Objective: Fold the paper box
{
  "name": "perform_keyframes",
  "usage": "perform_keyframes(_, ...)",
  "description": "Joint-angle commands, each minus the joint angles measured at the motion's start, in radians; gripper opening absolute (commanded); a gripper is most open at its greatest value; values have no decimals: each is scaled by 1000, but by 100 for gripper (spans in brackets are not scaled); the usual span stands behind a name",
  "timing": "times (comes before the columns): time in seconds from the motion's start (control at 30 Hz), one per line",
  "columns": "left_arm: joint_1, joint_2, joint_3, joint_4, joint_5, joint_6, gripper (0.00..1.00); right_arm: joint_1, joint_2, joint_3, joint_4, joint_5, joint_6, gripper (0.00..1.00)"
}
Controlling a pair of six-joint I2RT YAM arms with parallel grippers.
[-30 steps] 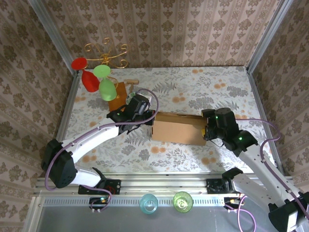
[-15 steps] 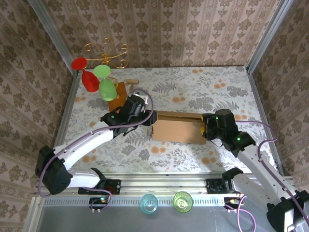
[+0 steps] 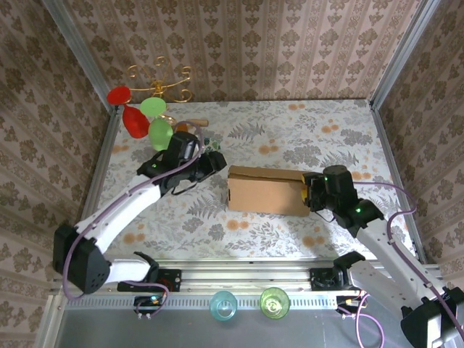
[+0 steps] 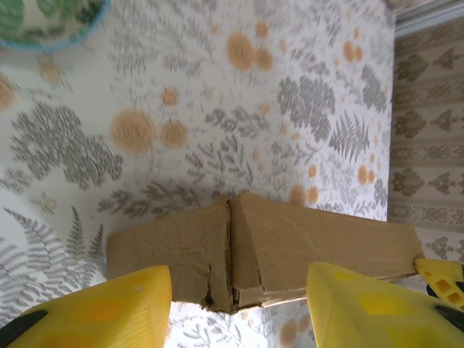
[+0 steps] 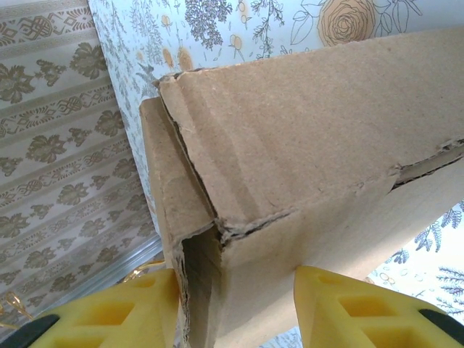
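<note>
Left arm (image 3: 119,210): base down at the near-left of the box (image 3: 267,190). White links run up and right toward it, elbow low, black wrist, purple cable looped over. Left end effector (image 3: 210,161) sits just left of the box's far-left corner, apart from it, tilted toward that end. Wrist view: its yellow fingers (image 4: 94,308) are spread wide with nothing between them, and the box end lies beyond the tips.

Far-left of the box: red and green glasses (image 3: 141,116) hang on a thin gold wire rack (image 3: 161,78).

The box is mid-surface with its long side running left-right. It is plain brown corrugated cardboard, matte, folded up into a long low block. Edges are raw and a bit ragged. On the left end two panels meet at a seam with a small dark gap. The surface (image 3: 304,130) is white with grey ferns and orange flowers.

Right arm (image 3: 384,239): base at the near-right of the box. White links go up and left, bent at the elbow, and the black wrist is right at the box's right end. Right end effector (image 3: 307,194) is on that end. Wrist view: one yellow finger on each side of the box corner, fingers (image 5: 362,308) against the cardboard, pinching it. The flap there bows out a little, leaving a slit at the corner.
</note>
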Motion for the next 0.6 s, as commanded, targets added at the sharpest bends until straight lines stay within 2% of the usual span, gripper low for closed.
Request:
perform_keyframes(0.0,-8,31,27,-52,68,-68,52,-5,-11,-28,-52,-2,-7,46)
perform_keyframes(0.2,-12,62,-47,58,98,-121,48,-5,-27,-35,-55,-2,-5,45)
perform_keyframes(0.43,-46,70,-122,122,119,-146,30,-6,-38,-45,-59,-4,-5,42)
perform_keyframes(0.57,-63,50,-168,157,108,-159,23,-7,-41,-52,-56,-21,-21,40)
